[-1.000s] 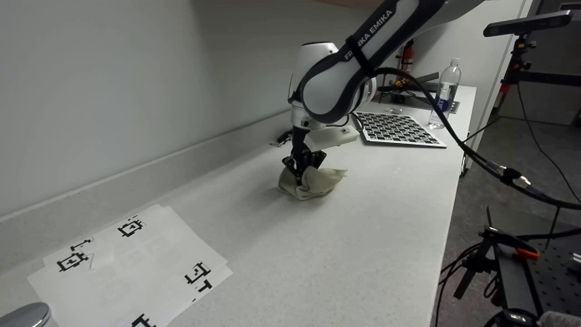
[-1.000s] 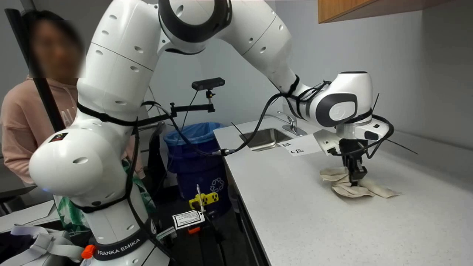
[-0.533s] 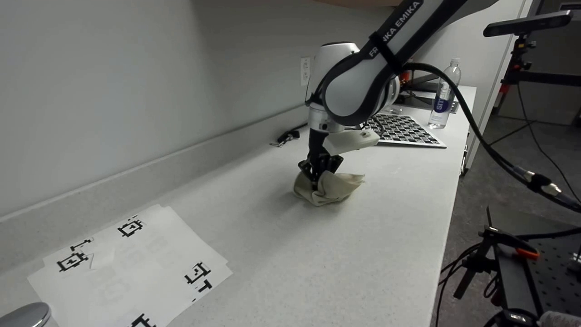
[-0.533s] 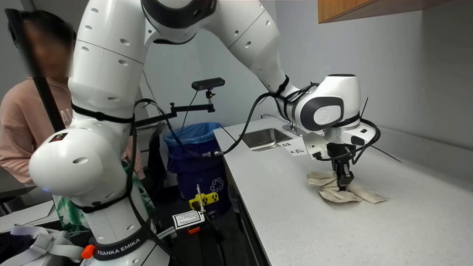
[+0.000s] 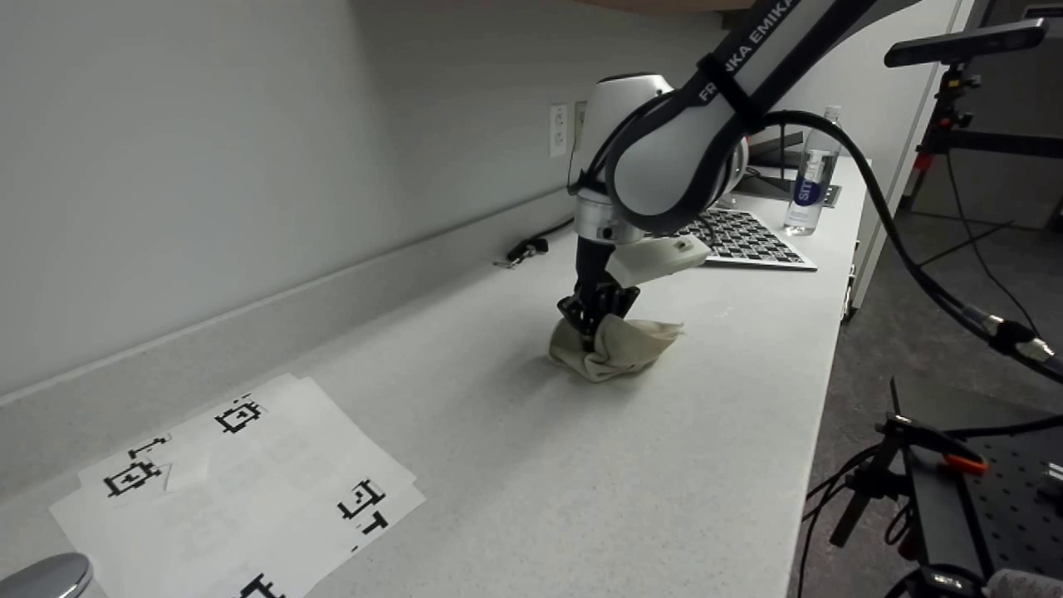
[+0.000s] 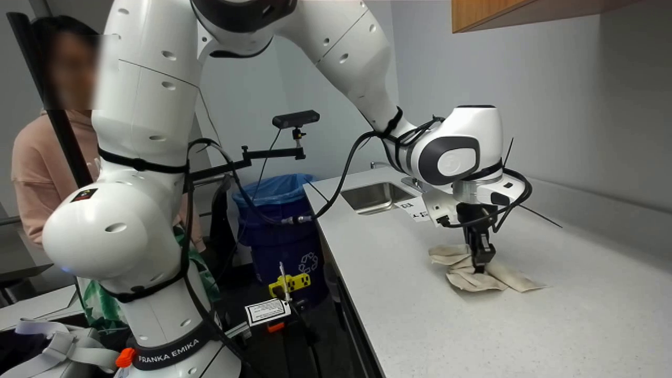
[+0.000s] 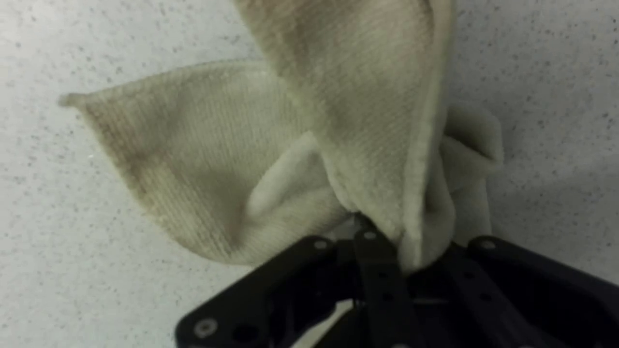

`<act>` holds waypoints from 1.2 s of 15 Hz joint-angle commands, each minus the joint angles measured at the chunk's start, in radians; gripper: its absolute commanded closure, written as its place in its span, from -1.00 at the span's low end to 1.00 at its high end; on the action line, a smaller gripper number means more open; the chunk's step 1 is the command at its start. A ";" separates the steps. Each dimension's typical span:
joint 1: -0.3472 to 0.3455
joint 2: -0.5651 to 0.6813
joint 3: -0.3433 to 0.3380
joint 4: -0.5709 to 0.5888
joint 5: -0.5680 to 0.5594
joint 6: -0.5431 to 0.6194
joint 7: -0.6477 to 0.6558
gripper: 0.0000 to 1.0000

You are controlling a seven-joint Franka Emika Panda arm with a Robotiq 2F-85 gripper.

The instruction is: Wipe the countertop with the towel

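Fingers (image 7: 379, 275) clamped on a fold of the beige towel (image 7: 367, 106), down at the countertop (image 6: 446, 336).
The black gripper (image 5: 589, 339) points downward, and the towel's crumpled folds spread around its tips, lying on the speckled countertop. Farther out, in an exterior view, printed marker sheets (image 5: 249, 498) lie flat, a black-and-white patterned board (image 5: 739, 237) rests beyond the gripper, and a clear bottle (image 5: 807, 193) stands upright near the board.

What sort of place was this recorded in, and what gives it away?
Probably a robotics lab with a kitchenette: a steel sink is set into the countertop, a black-and-white patterned board lies on that same surface, and a mounted black camera stands nearby.
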 commanded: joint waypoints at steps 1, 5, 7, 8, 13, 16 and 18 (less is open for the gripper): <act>0.030 0.004 -0.021 0.032 -0.052 -0.029 0.015 0.96; 0.033 0.023 -0.032 0.092 -0.088 -0.036 0.018 0.96; 0.032 0.030 -0.039 0.133 -0.101 -0.037 0.019 0.96; 0.031 0.035 -0.042 0.153 -0.106 -0.036 0.019 0.96; 0.044 0.062 -0.088 0.248 -0.155 -0.035 0.063 0.96; 0.070 0.073 -0.143 0.281 -0.214 -0.027 0.135 0.96; 0.077 0.084 -0.169 0.303 -0.239 -0.027 0.172 0.96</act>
